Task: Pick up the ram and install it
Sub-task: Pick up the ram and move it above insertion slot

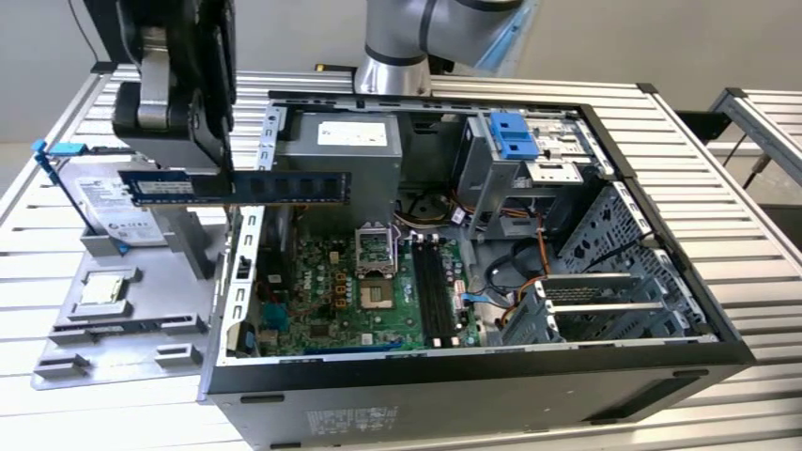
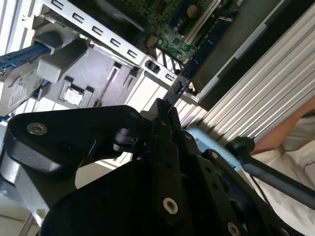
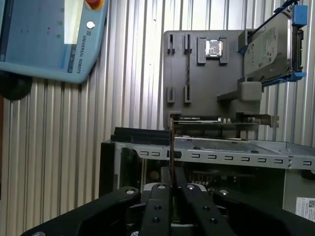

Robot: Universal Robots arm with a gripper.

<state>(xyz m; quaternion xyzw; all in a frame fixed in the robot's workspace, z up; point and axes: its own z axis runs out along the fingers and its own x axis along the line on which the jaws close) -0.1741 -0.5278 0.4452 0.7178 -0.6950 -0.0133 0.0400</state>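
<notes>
1. While clenched on the ram [image 1: 288, 186], hangs in mid-air at the exterior view's left: gripper [image 1: 209, 164].
2. Holds that blue stick level, clear of every surface, above the side wall of the open computer case [image 1: 501, 404].
3. Below, inside: green motherboard [image 1: 326, 291], lying flat.
4. Beyond the wall, on the slatted table [image 3: 128, 73]: grey tray [image 3: 197, 73] with a silver hard drive [image 3: 268, 46] propped on edge.
5. Farthest, in the first wrist view: blue teach pendant [image 3: 44, 39].

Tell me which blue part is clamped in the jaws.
The long, thin blue circuit-board stick with black chips, held level. The silver hard drive with blue rails stands in the grey plastic holder; the blue plastic latch sits inside the open computer case.
</notes>
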